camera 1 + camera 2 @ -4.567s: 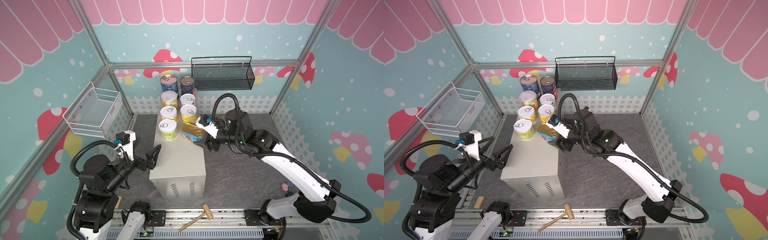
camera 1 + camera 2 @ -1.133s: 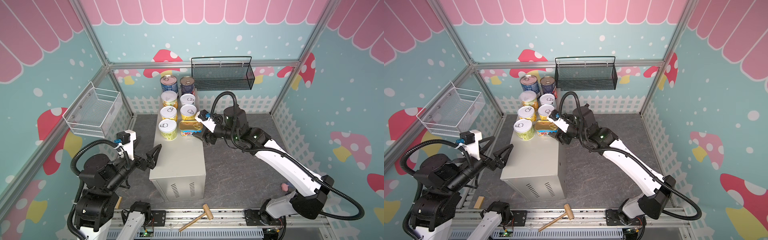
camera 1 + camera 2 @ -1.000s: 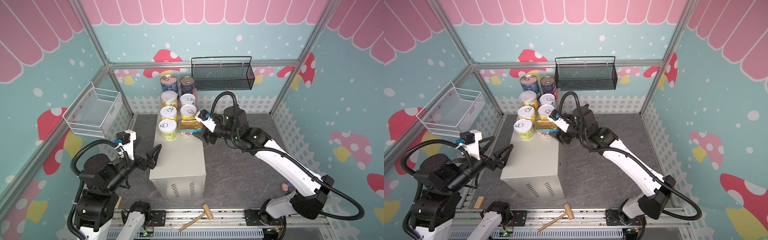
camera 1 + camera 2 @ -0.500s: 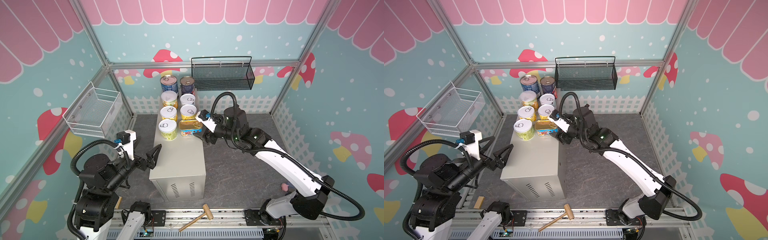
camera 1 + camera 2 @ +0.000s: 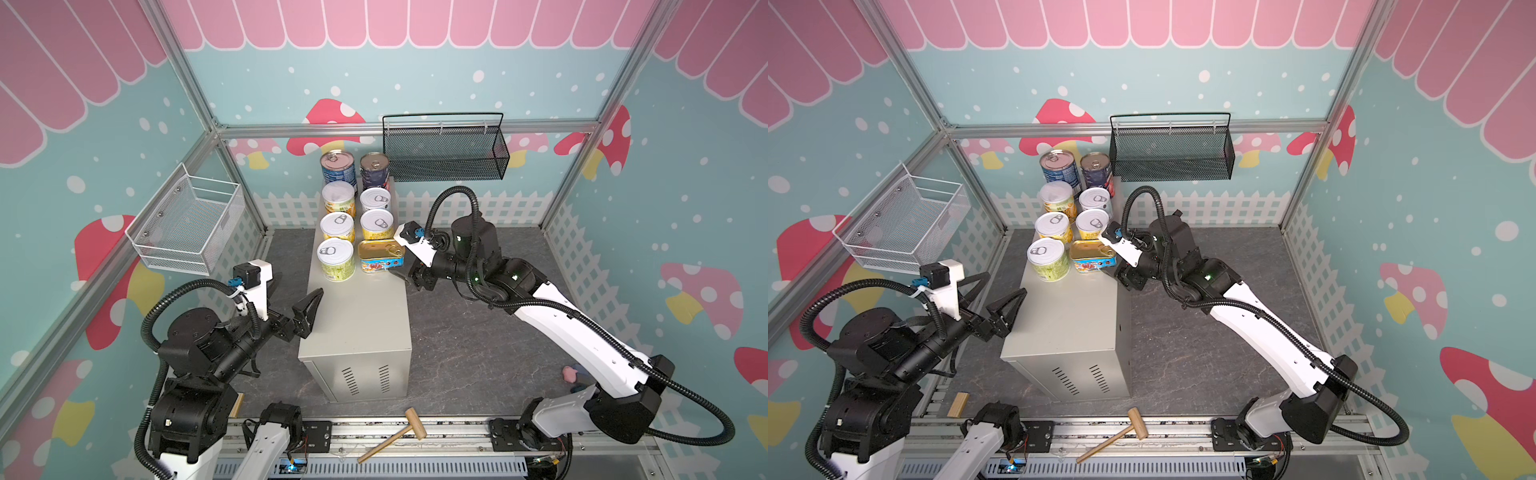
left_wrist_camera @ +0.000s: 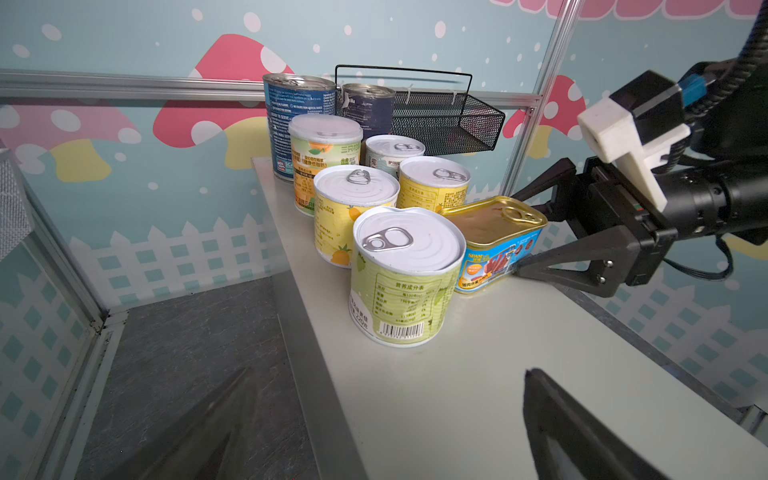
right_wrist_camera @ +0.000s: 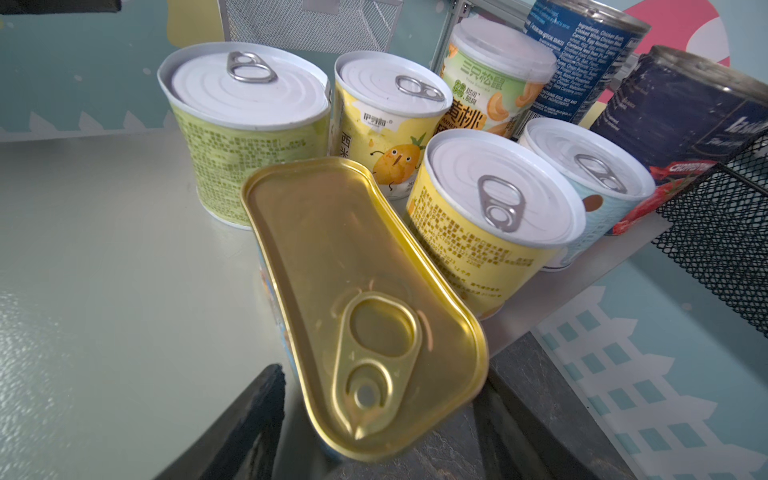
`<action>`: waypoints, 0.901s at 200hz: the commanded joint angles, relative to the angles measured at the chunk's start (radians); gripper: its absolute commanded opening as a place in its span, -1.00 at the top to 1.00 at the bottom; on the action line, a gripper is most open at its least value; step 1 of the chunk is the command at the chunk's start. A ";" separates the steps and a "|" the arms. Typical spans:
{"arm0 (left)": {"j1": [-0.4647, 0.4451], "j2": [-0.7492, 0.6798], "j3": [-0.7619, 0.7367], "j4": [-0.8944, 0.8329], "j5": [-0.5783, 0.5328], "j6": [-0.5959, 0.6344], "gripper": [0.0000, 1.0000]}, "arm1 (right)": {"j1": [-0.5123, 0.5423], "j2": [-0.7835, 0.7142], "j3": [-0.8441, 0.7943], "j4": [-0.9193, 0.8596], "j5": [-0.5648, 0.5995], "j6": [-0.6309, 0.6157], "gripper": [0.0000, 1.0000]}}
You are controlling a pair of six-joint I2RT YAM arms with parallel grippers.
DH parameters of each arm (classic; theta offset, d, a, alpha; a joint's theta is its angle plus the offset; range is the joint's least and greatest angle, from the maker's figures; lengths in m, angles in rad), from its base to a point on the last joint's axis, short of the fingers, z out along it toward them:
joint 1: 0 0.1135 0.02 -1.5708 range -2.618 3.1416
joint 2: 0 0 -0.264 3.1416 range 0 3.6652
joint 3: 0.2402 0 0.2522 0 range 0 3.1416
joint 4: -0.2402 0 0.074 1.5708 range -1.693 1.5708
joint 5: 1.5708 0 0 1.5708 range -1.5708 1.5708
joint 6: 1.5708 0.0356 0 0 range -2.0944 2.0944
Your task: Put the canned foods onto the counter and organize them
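Note:
The beige counter (image 5: 357, 324) carries the canned foods in two rows at its far end. At the back stand a blue can (image 5: 338, 166) and a navy can (image 5: 374, 168), with several short yellow and green cans (image 5: 336, 257) in front of them. The flat gold tin (image 5: 380, 256) (image 7: 349, 282) lies flat beside the front green can (image 6: 403, 274). My right gripper (image 5: 401, 262) (image 5: 1115, 262) (image 7: 380, 374) reaches in from the counter's right edge, its fingers (image 6: 552, 266) against both long sides of the tin's near end. My left gripper (image 5: 293, 293) (image 6: 386, 382) hangs open and empty at the counter's left edge.
A black mesh basket (image 5: 444, 153) hangs on the back wall just right of the cans. A white wire basket (image 5: 187, 226) hangs on the left wall. A wooden mallet (image 5: 395, 434) lies on the front rail, and a small wooden block (image 5: 958, 404) lies at the front left.
Since the oldest frames my right gripper has carried the gold tin from a tilt at the counter's right edge to lying flat beside the front green can. In the last second little has moved.

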 commanded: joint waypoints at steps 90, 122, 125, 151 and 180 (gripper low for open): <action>-0.004 -0.009 -0.021 0.013 0.009 0.013 -0.99 | -0.001 -0.021 -0.004 0.017 -0.028 -0.009 -0.39; -0.003 -0.013 -0.021 0.012 0.007 0.013 -0.99 | -0.001 -0.016 -0.002 0.023 -0.034 -0.004 -0.37; -0.003 -0.013 -0.020 0.011 0.006 0.013 -1.00 | -0.001 -0.017 -0.001 0.024 -0.034 -0.004 -0.36; -0.005 -0.013 -0.021 0.012 0.007 0.013 -1.00 | -0.001 -0.016 -0.001 0.025 -0.037 -0.003 -0.33; -0.003 -0.012 -0.020 0.012 0.008 0.013 -0.99 | -0.001 -0.020 -0.006 0.023 -0.034 -0.001 -0.33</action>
